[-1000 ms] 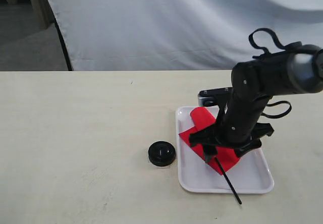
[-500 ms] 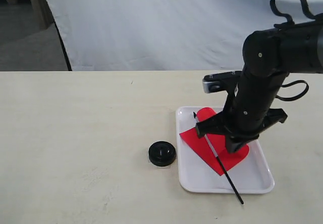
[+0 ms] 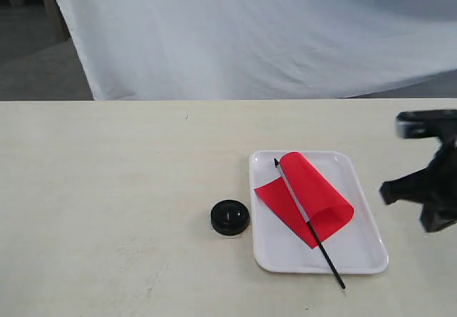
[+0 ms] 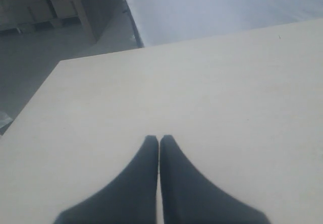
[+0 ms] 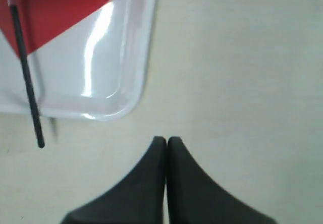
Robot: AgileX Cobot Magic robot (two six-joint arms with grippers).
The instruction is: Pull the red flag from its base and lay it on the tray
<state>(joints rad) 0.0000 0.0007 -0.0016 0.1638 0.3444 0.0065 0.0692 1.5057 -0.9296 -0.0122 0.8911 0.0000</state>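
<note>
Soft, even light, only faint shadows. The tray (image 5: 132, 57) shines with white glare. Up close, the left gripper (image 4: 159, 137) and right gripper (image 5: 166, 138) look dark and blurry.

Flag (image 3: 318, 194) on tray (image 3: 278, 249), base (image 3: 229, 217) left

One red flag (image 3: 314, 199) is counted, made up of one red cloth (image 3: 275, 197) and one thin black pole (image 3: 327, 258). One tray (image 3: 275, 249) is seen, and one base (image 3: 229, 217) is found at nine o'clock from it. One surface (image 3: 107, 188) is counted beneath them, and one white cloth backdrop (image 3: 250, 38) at twelve o'clock. Two grippers are counted: one left gripper (image 4: 159, 139), shown in the left wrist view, and one right gripper (image 5: 166, 141), shown in the right wrist view. Two dark fingers (image 4: 141, 183) are counted on each, four in all.
</note>
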